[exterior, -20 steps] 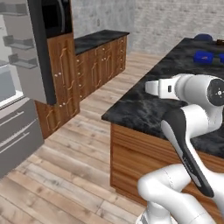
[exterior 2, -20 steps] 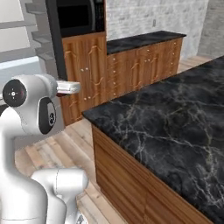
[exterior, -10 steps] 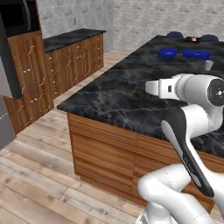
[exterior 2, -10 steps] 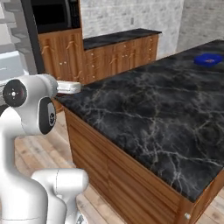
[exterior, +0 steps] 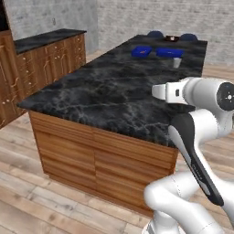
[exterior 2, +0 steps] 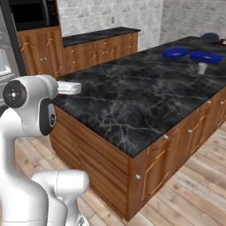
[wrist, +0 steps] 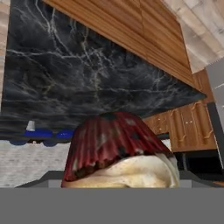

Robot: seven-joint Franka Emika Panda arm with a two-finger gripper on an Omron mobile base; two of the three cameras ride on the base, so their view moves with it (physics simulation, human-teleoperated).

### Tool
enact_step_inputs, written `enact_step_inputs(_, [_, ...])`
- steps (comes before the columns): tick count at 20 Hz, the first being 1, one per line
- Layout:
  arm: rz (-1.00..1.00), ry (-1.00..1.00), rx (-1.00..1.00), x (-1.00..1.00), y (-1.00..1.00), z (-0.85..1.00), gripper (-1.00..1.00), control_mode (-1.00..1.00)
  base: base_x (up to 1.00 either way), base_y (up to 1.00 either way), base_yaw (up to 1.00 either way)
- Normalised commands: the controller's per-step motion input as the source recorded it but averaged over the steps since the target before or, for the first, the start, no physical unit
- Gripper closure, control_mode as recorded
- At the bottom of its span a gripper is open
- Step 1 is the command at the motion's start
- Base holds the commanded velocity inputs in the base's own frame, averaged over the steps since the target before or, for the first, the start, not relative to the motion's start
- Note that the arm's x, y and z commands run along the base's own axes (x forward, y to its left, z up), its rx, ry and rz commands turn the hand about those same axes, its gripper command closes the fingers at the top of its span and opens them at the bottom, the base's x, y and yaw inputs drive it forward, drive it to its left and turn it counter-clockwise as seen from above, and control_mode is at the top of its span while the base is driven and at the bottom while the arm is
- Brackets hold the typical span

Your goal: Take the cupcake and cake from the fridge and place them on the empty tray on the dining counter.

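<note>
- Black marble veined with white on top, brown wood panels below: dining counter [exterior: 105, 91], seen lengthwise from both base cameras, near corner closest to the robot.
- Hangs in the air close before the hand camera: cupcake [wrist: 116, 151], dark red pleated wrapper uppermost in that view, tan top at the lower edge.
- Grips the cupcake from both sides: gripper [wrist: 119, 177], fingers set wide apart around the wrapper and showing only at the lower edge of the view on both sides of it, so exact contact cannot be told.
- Appears turned over behind the cupcake in the hand view: the same marble top, with its wooden side above it.
- Lie side by side near the far end of the marble: two bright blue trays [exterior: 141, 51], close together but apart, well away from the robot.
- Stands just on the near side of the right-hand blue tray: small white cup [exterior: 176, 62], upright, not touching the tray.
- Sits at the very far end of the counter between two blue stool tops: dark low shape [exterior: 172, 39], too small to tell what.
- Rises at the lower right of the left base view and at the lower left of the right base view: white arm [exterior: 196, 132], folded high, with its upper joint level with the counter top and beside the counter's near corner.
- Runs along the back wall left of the island: wall cabinets [exterior: 50, 55], brown wood with a dark top, well apart from the island.
- Covers the ground around the island: plank floor [exterior: 27, 192], pale wood.
</note>
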Motion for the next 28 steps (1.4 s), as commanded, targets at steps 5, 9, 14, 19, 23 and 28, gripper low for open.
enact_step_inputs(5, [0.0,0.0,0.0,0.0,0.0,0.0,1.0,1.0,-0.44,-1.0,-0.16])
enact_step_inputs(9, [0.0,0.0,0.0,0.0,0.0,0.0,1.0,1.0,0.04,-1.0,-0.1])
enact_step_inputs(14, [0.0,0.0,0.0,0.0,0.0,0.0,1.0,1.0,0.49,-1.0,0.0])
enact_step_inputs(19, [0.0,0.0,0.0,0.0,0.0,0.0,1.0,1.0,0.62,-1.0,0.0])
enact_step_inputs(23, [0.0,0.0,0.0,0.0,0.0,0.0,1.0,1.0,0.95,-1.0,0.0])
enact_step_inputs(28, [0.0,0.0,0.0,0.0,0.0,0.0,1.0,1.0,1.0,-1.0,0.0])
